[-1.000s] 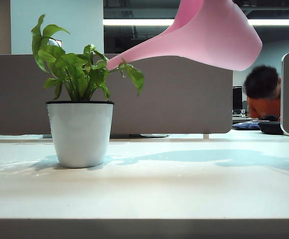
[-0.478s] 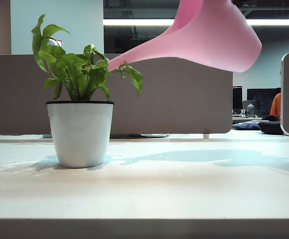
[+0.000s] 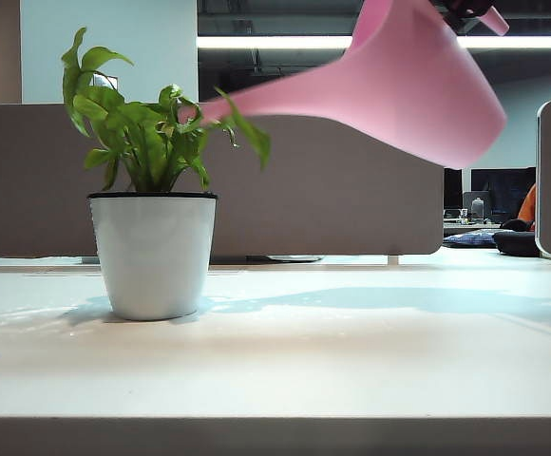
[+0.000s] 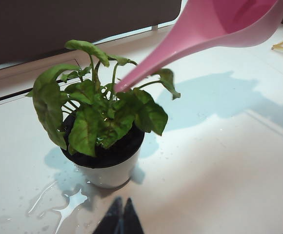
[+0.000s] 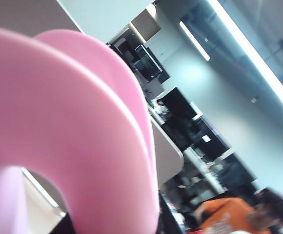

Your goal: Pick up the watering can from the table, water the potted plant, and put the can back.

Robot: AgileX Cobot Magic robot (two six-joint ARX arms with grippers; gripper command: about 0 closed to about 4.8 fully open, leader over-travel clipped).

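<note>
Above the potted plant (image 3: 152, 228), right fingers grip the watering can (image 3: 399, 90).

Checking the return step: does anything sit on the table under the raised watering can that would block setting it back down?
Nothing visible does. The watering can hangs tilted in the right pincer, spout tip among the leaves of the potted plant. The table beneath it shows only its shadow; water lies pooled beside the pot. The left pincer waits near the pot, shut.
</note>
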